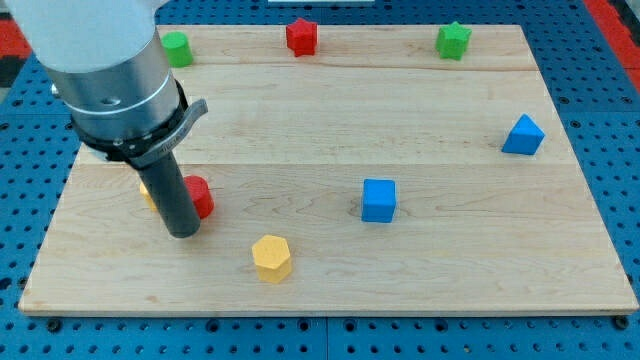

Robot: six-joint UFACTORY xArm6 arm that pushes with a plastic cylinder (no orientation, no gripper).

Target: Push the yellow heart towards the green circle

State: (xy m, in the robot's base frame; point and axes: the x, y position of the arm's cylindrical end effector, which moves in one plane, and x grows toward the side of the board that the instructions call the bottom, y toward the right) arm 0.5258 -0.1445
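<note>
The yellow heart [146, 191] shows only as a small yellow sliver at the left of my rod, mostly hidden behind it. The green circle [177, 48] sits near the board's top left corner, partly behind the arm's grey body. My tip [183, 233] rests on the board just below and to the right of the yellow heart. It is close beside a red block [200, 195] on the rod's right; its shape is partly hidden.
A yellow hexagon [272, 257] lies lower centre and a blue cube [378, 199] mid-board. A blue block [523, 135] is at the right. A red star [301, 36] and a green star [453, 40] lie along the top edge of the wooden board [420, 100].
</note>
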